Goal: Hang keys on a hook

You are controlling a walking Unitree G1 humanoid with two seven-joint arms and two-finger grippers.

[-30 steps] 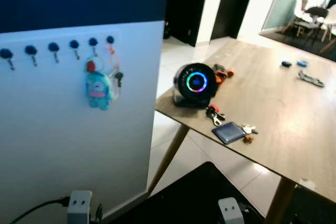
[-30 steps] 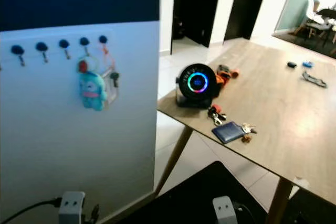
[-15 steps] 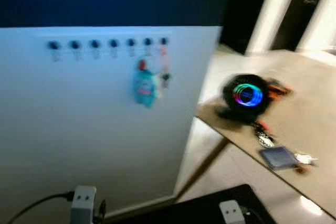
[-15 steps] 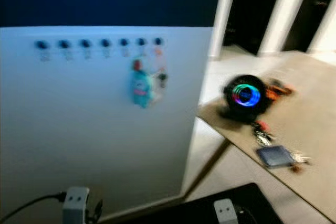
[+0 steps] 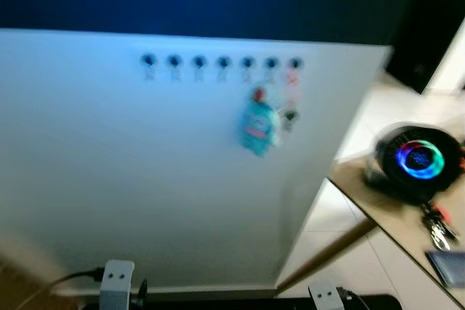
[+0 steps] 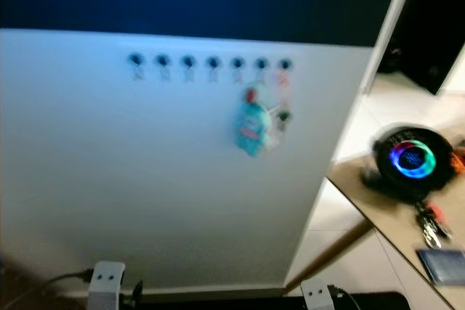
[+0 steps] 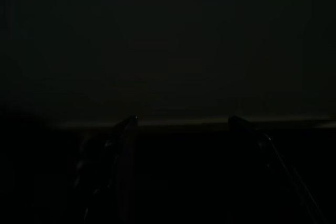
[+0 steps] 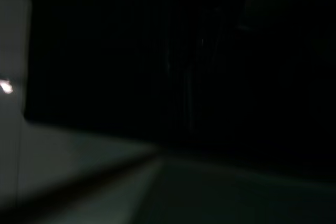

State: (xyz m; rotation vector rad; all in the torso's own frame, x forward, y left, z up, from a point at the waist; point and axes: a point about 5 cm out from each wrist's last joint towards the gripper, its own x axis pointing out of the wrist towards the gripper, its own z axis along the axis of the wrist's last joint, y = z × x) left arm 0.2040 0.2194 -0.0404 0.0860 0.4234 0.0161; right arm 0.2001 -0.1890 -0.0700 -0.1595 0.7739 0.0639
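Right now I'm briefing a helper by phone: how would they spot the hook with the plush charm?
Find the white wall panel with a row of dark hooks near its top. The second hook from the right end carries a teal plush charm; the hooks further left look bare.

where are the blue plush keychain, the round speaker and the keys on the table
blue plush keychain [image 5: 256,125], left eye view, its body
round speaker [image 5: 416,160], left eye view, its lit ring
keys [image 6: 430,226], right eye view, the bunch's middle

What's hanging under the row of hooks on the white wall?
A blue plush toy hangs under the row of hooks, keys beside it. Blur hides which hooks hold them.
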